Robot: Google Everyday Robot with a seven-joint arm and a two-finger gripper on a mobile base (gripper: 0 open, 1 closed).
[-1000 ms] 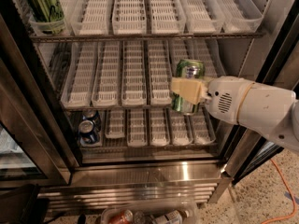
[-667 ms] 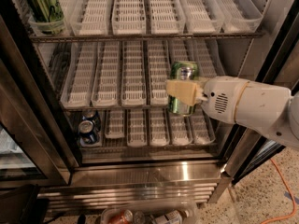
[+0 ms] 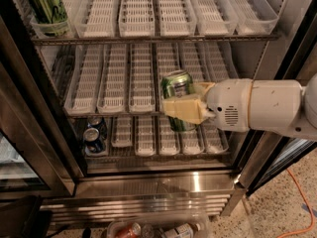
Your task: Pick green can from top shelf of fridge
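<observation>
The green can (image 3: 176, 85), shiny with a silver top, is held upright in my gripper (image 3: 181, 102), whose cream fingers (image 3: 185, 110) are shut around its middle. The can hangs in front of the middle rack of the fridge (image 3: 158, 182), below the top shelf (image 3: 148, 37). The top shelf's white slotted lane trays (image 3: 136, 9) run across the top of the view. My white arm (image 3: 262, 105) reaches in from the right.
A darker olive-green tall can (image 3: 47, 4) stands at the top shelf's left end. Two short blue cans (image 3: 94, 133) sit low on the left. Black door frames (image 3: 29, 108) flank the opening. A bin of bottles (image 3: 158, 229) and an orange cable (image 3: 302, 202) lie on the floor.
My gripper has moved to the left and slightly down with the green can still in it. The shelves and other cans have not moved.
</observation>
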